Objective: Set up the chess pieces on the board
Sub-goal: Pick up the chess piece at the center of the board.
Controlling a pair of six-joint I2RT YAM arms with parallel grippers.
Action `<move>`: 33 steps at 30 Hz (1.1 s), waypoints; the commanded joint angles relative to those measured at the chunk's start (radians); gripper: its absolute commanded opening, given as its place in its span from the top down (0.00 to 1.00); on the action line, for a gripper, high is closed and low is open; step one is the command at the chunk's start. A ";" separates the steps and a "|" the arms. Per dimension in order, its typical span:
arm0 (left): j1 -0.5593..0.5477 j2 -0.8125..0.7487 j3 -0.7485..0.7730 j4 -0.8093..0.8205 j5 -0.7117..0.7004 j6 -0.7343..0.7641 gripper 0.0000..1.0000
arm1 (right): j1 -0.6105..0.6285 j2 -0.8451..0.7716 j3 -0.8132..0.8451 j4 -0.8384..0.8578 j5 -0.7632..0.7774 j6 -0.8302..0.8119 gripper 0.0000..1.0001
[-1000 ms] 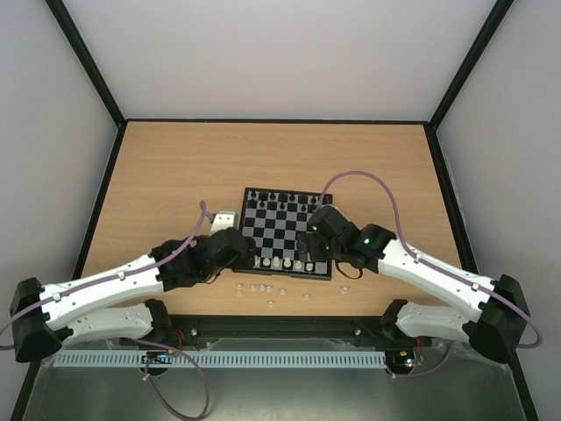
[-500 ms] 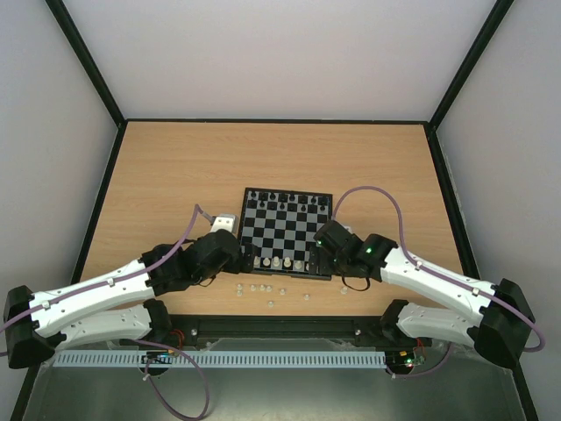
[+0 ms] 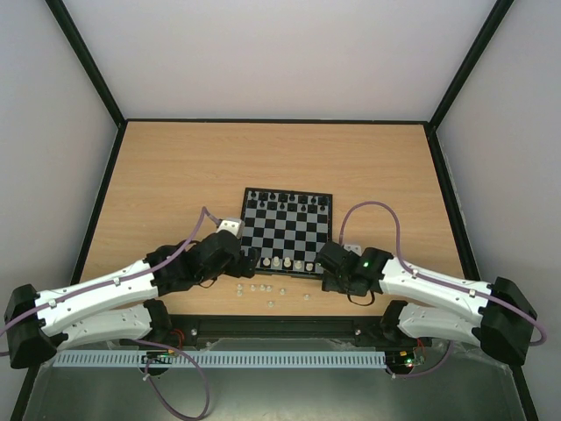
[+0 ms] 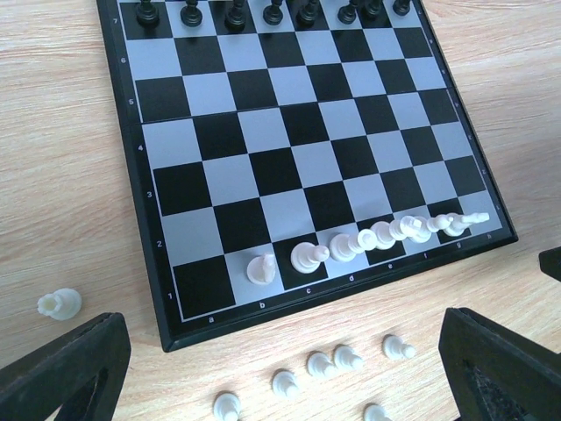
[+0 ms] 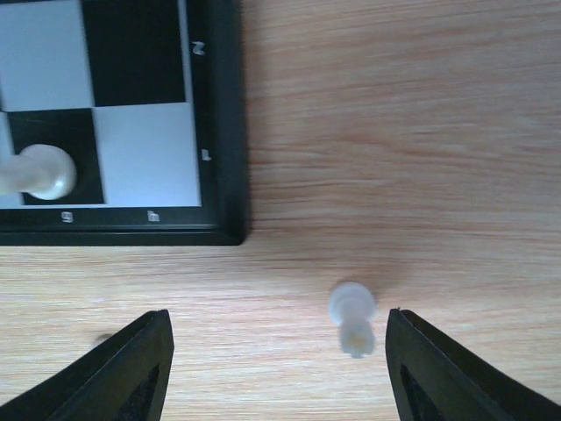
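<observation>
The board (image 3: 289,230) lies mid-table, with black chess pieces (image 4: 237,13) along its far rows and white ones (image 4: 344,246) lined up on its near row. Several loose white pieces (image 4: 320,363) lie on the wood just in front of the board, and one more (image 4: 59,304) lies off its left corner. My left gripper (image 4: 280,386) hangs open above those loose pieces, holding nothing. My right gripper (image 5: 276,368) is low beside the board's near right corner (image 5: 219,228). Its jaws stand apart around an upright white pawn (image 5: 352,311), which is nearer the right finger and untouched.
A black rail (image 3: 280,326) runs along the table's near edge between the arm bases. Black frame posts and pale walls bound the wooden table (image 3: 175,175) on three sides. Purple cables (image 3: 386,215) loop over both arms.
My right gripper has drawn back from over the board's near right squares to the table beside its corner, and its jaws have narrowed around the pawn. The left arm has only shifted slightly.
</observation>
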 commanded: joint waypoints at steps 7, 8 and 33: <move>0.013 0.013 -0.013 0.032 0.019 0.018 0.00 | 0.007 -0.029 -0.067 -0.087 0.036 0.062 0.43; 0.014 0.015 -0.014 0.034 0.020 0.018 0.01 | 0.007 -0.028 -0.073 -0.083 0.034 0.061 0.44; 0.014 0.052 -0.018 0.056 0.025 0.010 0.01 | 0.006 0.013 -0.069 -0.034 0.040 0.026 0.78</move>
